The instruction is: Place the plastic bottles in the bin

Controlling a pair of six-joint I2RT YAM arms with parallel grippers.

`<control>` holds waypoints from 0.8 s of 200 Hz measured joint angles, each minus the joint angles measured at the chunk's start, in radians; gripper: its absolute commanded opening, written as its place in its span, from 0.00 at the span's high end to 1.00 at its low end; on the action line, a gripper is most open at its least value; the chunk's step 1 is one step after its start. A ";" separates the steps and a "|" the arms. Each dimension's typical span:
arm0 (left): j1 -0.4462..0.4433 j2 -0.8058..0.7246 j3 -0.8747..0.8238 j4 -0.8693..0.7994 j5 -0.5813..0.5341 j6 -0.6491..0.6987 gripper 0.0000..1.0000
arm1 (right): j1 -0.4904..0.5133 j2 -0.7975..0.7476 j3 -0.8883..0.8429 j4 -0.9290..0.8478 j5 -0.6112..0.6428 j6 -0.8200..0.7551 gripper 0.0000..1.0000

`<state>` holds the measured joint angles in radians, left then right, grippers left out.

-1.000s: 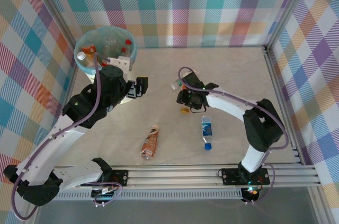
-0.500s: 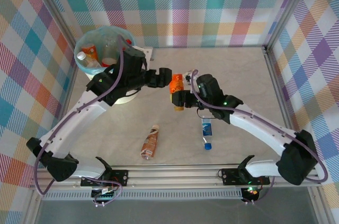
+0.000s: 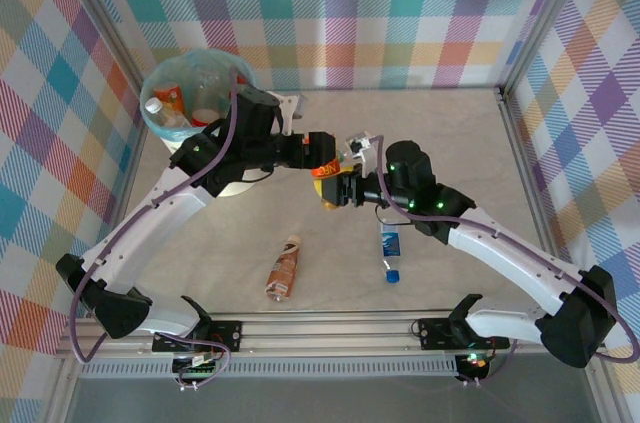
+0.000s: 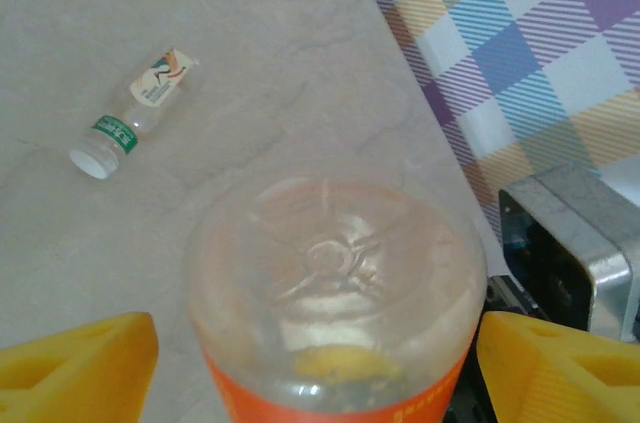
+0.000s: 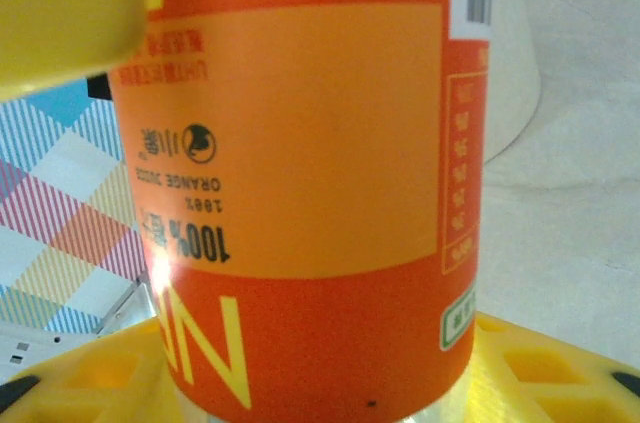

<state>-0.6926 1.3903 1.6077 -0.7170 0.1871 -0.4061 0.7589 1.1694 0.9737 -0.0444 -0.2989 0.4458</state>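
Surface: marble desk (image 3: 450, 133).
Label: orange bottle (image 5: 300, 143) reads "100%", "ORANGE"; fine print unclear.
Grip: right pincer (image 5: 320, 383) clamps it; left pincer (image 4: 318, 368) apart.

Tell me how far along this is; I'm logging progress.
Done: several bottles in the bin. In hand: the right gripper grips an orange juice bottle, the open left gripper around its base. Left: brown bottle, blue-capped bottle, green-banded bottle on the table.

Bin (image 3: 200, 56) far-left, bottles (image 3: 166, 106) in it; one bottle (image 3: 324, 175) centre, btwn left claw (image 3: 318, 155) & right claw (image 3: 340, 189); 2 loose bottles (image 3: 285, 268) near front.
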 measured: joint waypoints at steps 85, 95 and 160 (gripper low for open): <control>0.000 -0.014 0.000 0.013 -0.009 -0.031 0.44 | 0.015 0.000 0.001 0.014 -0.015 -0.010 0.32; 0.001 -0.022 0.000 0.013 -0.020 -0.033 0.46 | 0.018 0.000 0.005 0.018 -0.013 -0.012 0.25; 0.113 -0.113 0.049 0.003 -0.137 -0.026 0.50 | 0.027 0.002 0.072 0.009 0.010 -0.006 0.19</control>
<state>-0.5793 1.2774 1.6569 -0.7143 0.0505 -0.4324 0.7864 1.1709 1.0454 -0.0357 -0.2886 0.4400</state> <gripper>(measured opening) 0.556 0.812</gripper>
